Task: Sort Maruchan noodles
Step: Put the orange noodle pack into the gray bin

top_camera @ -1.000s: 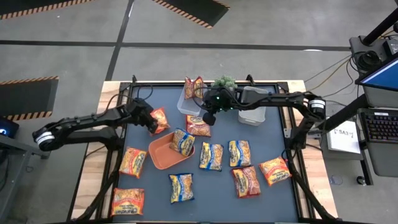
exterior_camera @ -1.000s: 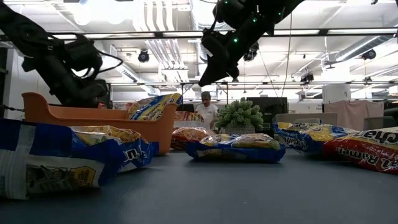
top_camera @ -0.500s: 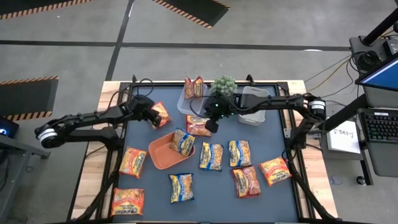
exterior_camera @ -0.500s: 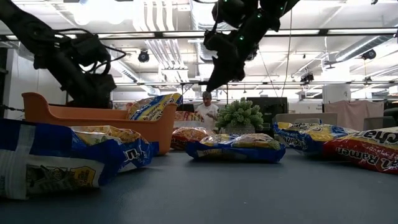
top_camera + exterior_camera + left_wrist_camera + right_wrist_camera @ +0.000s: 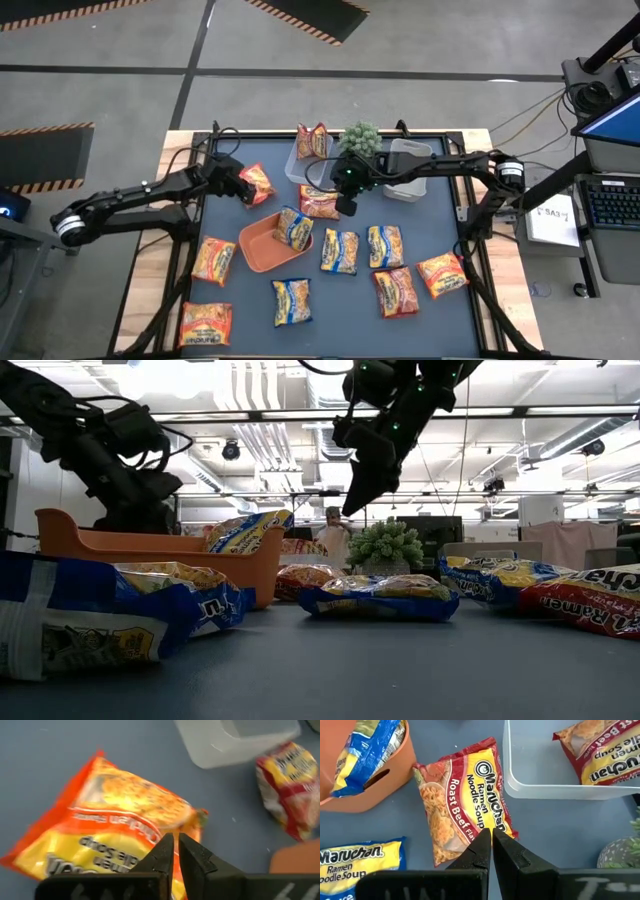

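While it hangs over the table's left rear part, the left gripper (image 5: 243, 187) has its fingers nearly pressed together, only a thin slit between them, and they clasp nothing; in the left wrist view the tips (image 5: 175, 851) sit just above an orange packet (image 5: 115, 830), and contact cannot be told. From above, that orange packet (image 5: 259, 183) lies at about 11 o'clock from the orange tray (image 5: 262, 252), which holds 1 yellow-and-blue packet (image 5: 294, 227) leaning on its rim.

Near the table's middle rear, the right gripper (image 5: 346, 203) is likewise clenched to a narrow slit and empty. In the right wrist view its tips (image 5: 491, 841) hover over the lower edge of a red Roast Beef packet (image 5: 462, 817). Seen from above, this red packet (image 5: 318, 200) lies flat just in front of a clear tub (image 5: 298, 168), at 1 o'clock from the tray. Another red packet (image 5: 313, 140) stands inside that tub. A second clear tub (image 5: 406, 171) sits further right, beside a small green plant (image 5: 361, 135).

Other noodle packets lie scattered across the front of the blue mat (image 5: 440, 225).
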Robot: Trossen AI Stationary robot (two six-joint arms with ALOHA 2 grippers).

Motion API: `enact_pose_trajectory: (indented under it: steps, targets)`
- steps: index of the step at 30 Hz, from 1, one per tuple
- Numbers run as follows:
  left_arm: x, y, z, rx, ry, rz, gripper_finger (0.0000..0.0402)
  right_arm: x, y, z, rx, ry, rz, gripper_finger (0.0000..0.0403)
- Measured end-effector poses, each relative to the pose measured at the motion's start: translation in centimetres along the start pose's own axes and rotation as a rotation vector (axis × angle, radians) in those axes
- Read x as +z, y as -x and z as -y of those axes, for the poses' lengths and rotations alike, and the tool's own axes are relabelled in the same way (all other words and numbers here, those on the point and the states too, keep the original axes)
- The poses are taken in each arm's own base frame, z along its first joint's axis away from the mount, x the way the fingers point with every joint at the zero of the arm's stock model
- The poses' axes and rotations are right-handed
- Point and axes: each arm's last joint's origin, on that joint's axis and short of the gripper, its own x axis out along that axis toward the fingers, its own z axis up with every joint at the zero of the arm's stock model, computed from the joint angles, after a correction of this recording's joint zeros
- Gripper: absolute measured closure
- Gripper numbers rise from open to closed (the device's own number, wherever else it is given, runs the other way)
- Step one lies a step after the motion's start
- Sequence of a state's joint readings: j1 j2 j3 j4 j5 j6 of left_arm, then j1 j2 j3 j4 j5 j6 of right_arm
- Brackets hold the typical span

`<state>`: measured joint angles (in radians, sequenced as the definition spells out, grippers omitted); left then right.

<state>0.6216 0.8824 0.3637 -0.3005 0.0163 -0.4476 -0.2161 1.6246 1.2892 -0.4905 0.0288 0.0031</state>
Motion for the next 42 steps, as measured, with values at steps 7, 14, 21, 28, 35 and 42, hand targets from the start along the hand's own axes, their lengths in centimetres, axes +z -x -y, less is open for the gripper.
enact_pose_trajectory:
  steps: [7,14,21,28,35,42]
  targets:
    - [0.1,-0.2,-0.3,0.079,0.053,0.028,0.033,-0.5,-0.1,0.0,0.0,0.022,-0.012,0.0394]
    - [0.4,-0.6,-0.6,0.224,0.061,0.1,0.0253,-2.0,1.1,0.2,-0.008,0.02,-0.012,0.0394]
    - [2.0,-1.1,0.0,0.17,-0.042,0.156,0.0215,-3.0,3.2,1.4,-0.024,-0.004,0.154,0.0394]
    - [3.9,-1.9,-0.4,0.137,-0.119,0.102,0.0219,-4.6,4.8,2.4,0.023,-0.018,0.348,0.0394]
    - [4.7,-3.7,-2.3,0.175,-0.066,0.015,0.0221,-5.9,5.1,2.5,0.063,-0.031,0.402,0.0394]
    - [4.7,-5.7,-3.0,0.168,-0.069,-0.081,0.0222,-6.2,4.5,2.5,0.068,-0.054,0.38,0.0394]
